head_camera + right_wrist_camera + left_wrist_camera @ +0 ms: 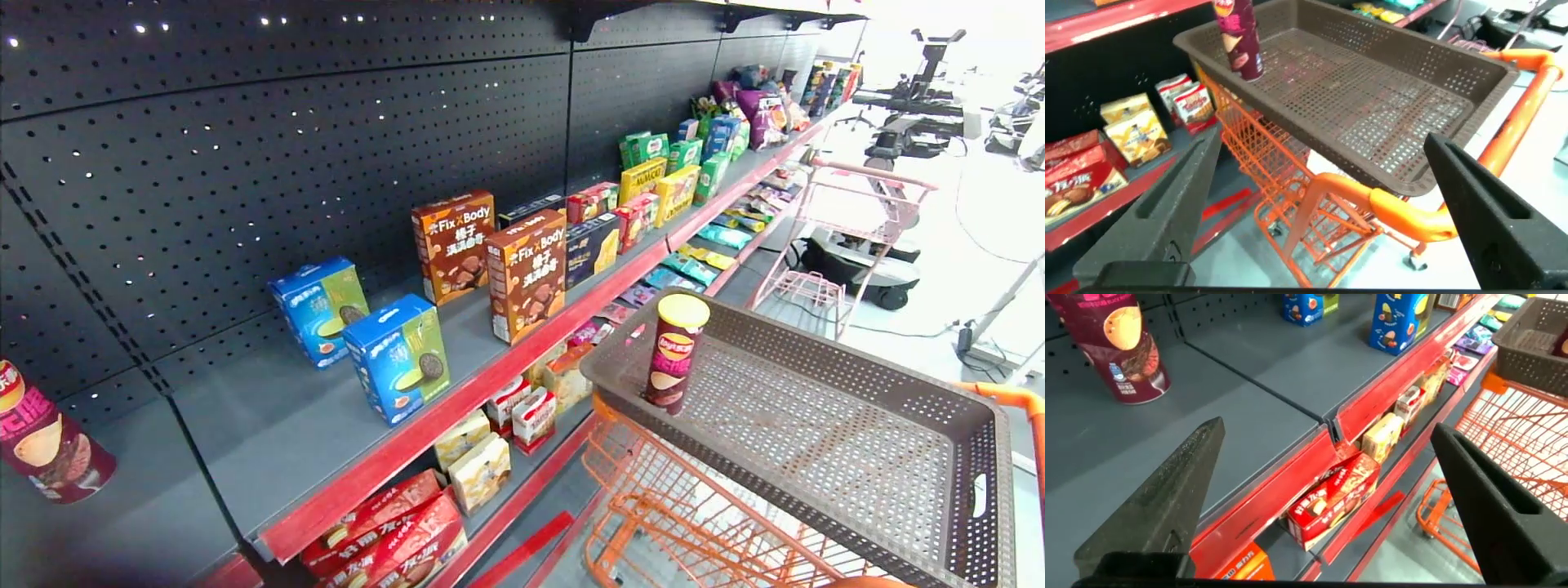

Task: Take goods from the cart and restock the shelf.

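**Item: chip can, one unit in cart, for shelving**

Location: the chip can [676, 351] is stood upright in the brown basket [824, 457] carried on the orange cart [653, 523], close to the basket corner nearest the shelf [269, 425]. A matching second can [45, 445] is already stood on the shelf, well apart from the blue biscuit boxes [397, 359].

Handling (judged): a light tube with stiff but crushable walls. The glossy skin is likely slippery and the plastic lid is likely to pop under load. A hold across the mid-body with moderate squeeze is advised. Approach from the basket's open middle is advised, since two walls stand near.

Tools: the left tool [1328, 433] is spread wide and empty over the shelf edge. The right tool [1324, 140] is spread wide and empty, short of the basket.

Not determinable: how full the can is. Its lid is cut off in the right wrist view. The shelved can is cropped at the edge of the head view.
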